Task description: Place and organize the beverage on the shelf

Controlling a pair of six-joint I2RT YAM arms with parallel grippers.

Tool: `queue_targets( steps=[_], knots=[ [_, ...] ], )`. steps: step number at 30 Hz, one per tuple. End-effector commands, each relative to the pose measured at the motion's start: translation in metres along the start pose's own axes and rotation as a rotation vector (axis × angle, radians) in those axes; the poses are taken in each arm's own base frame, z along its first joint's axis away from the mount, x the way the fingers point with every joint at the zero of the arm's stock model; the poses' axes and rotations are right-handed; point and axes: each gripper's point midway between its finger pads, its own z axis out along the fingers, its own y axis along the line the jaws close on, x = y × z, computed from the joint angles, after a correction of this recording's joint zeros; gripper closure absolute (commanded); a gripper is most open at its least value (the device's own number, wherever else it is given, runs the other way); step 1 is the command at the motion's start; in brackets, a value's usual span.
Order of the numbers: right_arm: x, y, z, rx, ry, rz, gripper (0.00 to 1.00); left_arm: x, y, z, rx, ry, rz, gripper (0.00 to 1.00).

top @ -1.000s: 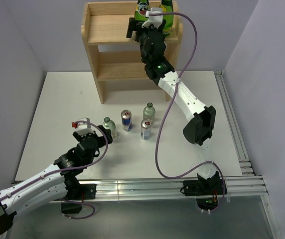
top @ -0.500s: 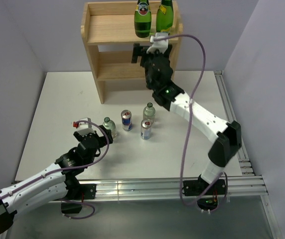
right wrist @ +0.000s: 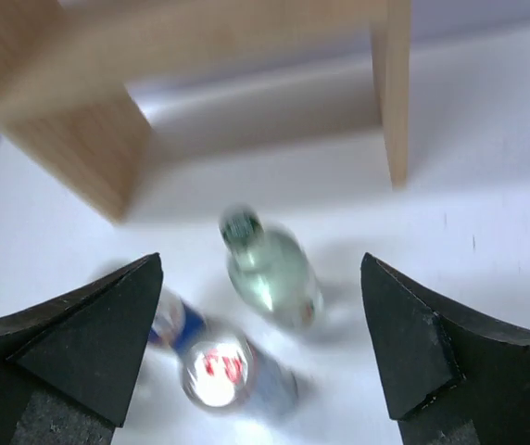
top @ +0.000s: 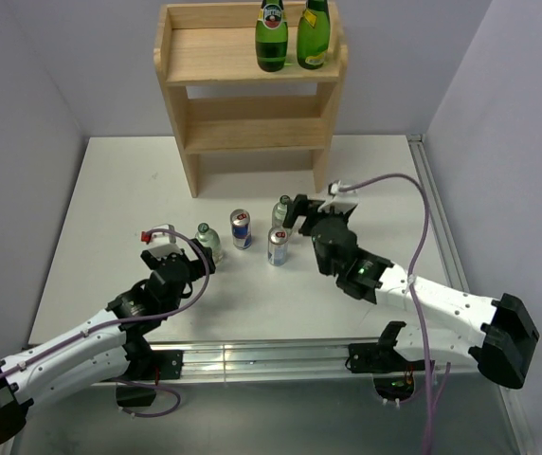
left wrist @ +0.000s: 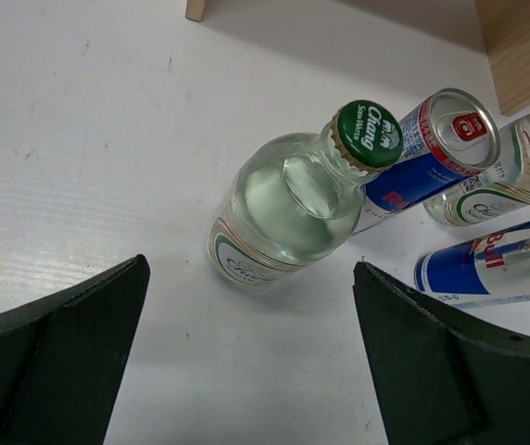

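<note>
The wooden shelf (top: pixel 252 85) stands at the back with two green bottles (top: pixel 271 36) (top: pixel 313 34) on its top tier. On the table stand a clear green-capped bottle (top: pixel 207 240), a blue can (top: pixel 241 228), a second clear bottle (top: pixel 283 213) and a second can (top: pixel 277 245). My left gripper (top: pixel 178 248) is open and empty just short of the green-capped bottle (left wrist: pixel 288 199), which lies ahead of my jaws (left wrist: pixel 251 362). My right gripper (top: pixel 311 207) is open and empty, well above the table right of the second clear bottle (right wrist: pixel 270 269) and the can (right wrist: pixel 219 371). That view is blurred.
The shelf's middle and bottom tiers hold nothing visible. Its right leg (right wrist: pixel 395 93) stands just behind the right gripper. Grey walls close in the left, back and right sides. A metal rail (top: pixel 446 237) runs along the table's right edge.
My right arm has come away from the shelf's top tier, leaving the green bottle there, and has dropped toward the cans and bottles. My left arm has hardly moved.
</note>
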Motion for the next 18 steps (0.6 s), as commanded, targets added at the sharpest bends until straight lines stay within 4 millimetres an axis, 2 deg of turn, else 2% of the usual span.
queue_targets(
  steps=[1,3,7,9,10,16,18],
  knots=[
    [0.048,-0.014,-0.015,0.055,0.079,0.054,0.06,-0.012,-0.008,0.001,0.013,-0.032,-0.011,0.01],
    [0.071,-0.008,-0.027,0.035,0.12,0.064,0.06,-0.012,-0.008,0.001,0.012,-0.032,-0.012,0.01],
    [0.121,-0.02,-0.041,0.046,0.201,0.042,0.05,-0.013,-0.007,-0.001,0.016,-0.039,-0.02,0.01],
    [0.133,-0.019,-0.044,0.034,0.223,0.061,0.05,-0.013,-0.007,-0.001,0.019,-0.039,-0.022,0.01],
    [0.146,-0.019,-0.048,0.032,0.245,0.045,0.05,-0.014,-0.007,-0.001,0.018,-0.041,-0.023,0.01],
    [0.179,-0.008,-0.043,0.028,0.284,0.015,0.05,-0.013,-0.007,0.0,0.01,-0.035,-0.017,0.01],
    [0.185,-0.002,-0.039,0.023,0.284,0.009,0.05,-0.012,-0.007,0.0,0.011,-0.035,-0.015,0.01]
  ],
)
